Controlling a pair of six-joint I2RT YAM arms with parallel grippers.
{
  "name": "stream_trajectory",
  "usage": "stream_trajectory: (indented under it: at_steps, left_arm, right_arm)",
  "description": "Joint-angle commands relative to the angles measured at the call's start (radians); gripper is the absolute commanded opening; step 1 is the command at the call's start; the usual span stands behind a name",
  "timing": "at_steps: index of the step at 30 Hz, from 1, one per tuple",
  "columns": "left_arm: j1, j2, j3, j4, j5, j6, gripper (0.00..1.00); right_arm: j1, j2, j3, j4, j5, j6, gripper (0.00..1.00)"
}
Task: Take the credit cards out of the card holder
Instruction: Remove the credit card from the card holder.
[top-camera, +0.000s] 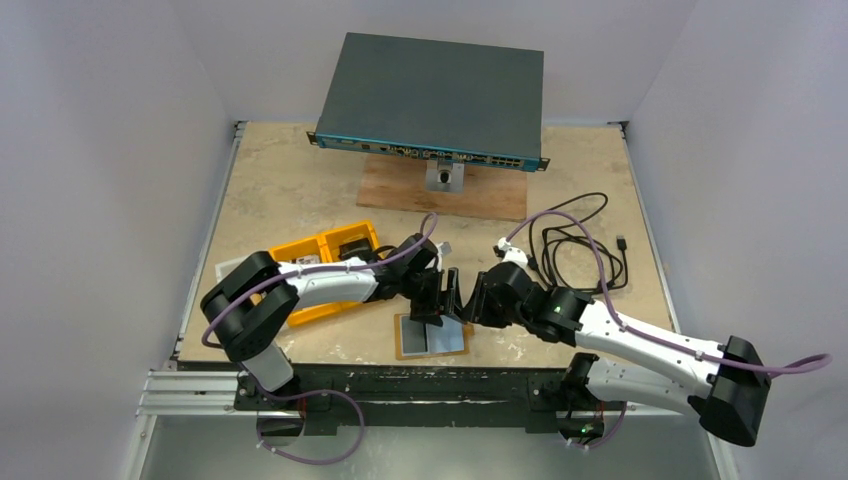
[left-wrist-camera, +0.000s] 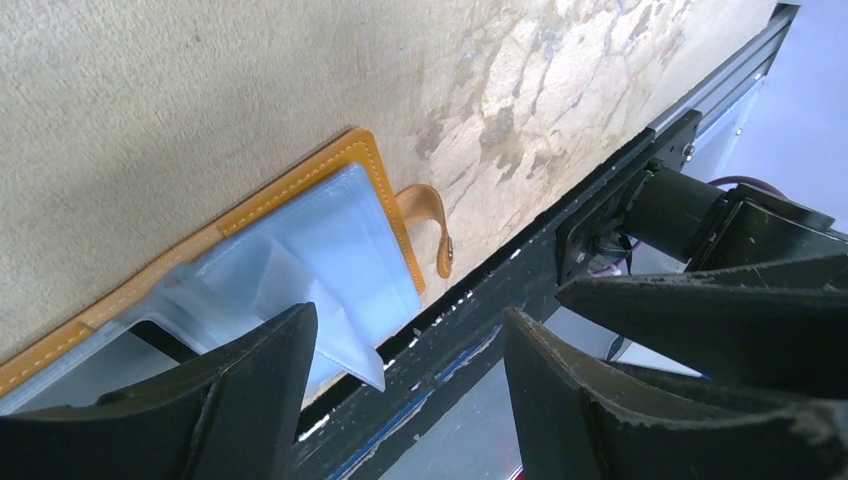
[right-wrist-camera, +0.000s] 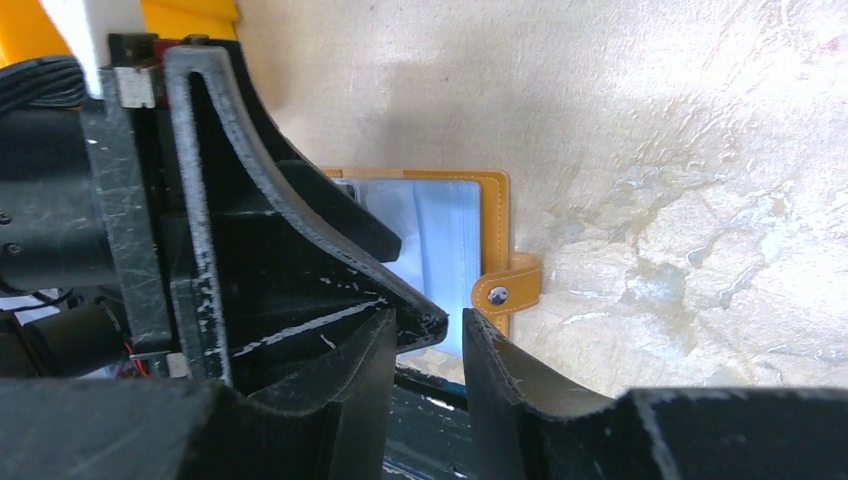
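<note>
Beige marbled surface (top-camera: 300, 190) is seen, with the card holder (left-wrist-camera: 290, 185) laid open flat on it. Above the card holder, the left gripper (left-wrist-camera: 408, 315) is spread wide and empty. The right gripper (right-wrist-camera: 430, 320) is nearly closed; whether it pinches anything cannot be told. No card is seen outside the card holder, so the removal is judged not yet done.

tan-orange card holder (top-camera: 432, 337), beige mottled table (top-camera: 300, 200)

The card holder (top-camera: 432, 336) lay on the worktop (top-camera: 290, 190) at its near edge. The tray (top-camera: 296, 246) sat behind-left of it, the cable (top-camera: 552, 250) behind-right, and the switch (top-camera: 430, 95) farthest back.
</note>
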Motion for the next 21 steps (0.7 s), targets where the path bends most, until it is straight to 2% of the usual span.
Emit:
stream_trajectory:
  at_steps: [1,17,21]
  left_arm:
    - [-0.007,-0.086,0.043,0.021,0.011,0.003,0.68]
    - [0.050,-0.302,0.071,-0.247,-0.154,0.098,0.73]
    - [0.063,-0.340,0.052,-0.357,-0.262,0.095,0.74]
  right_arm:
    - [-0.002,-0.034,0.021,-0.022,0.043,0.021,0.32]
    - [-0.003,-0.039,0.023,0.008,0.010,0.004,0.35]
    - [-0.002,-0.027,0.027,0.008,0.002,0.000,0.35]
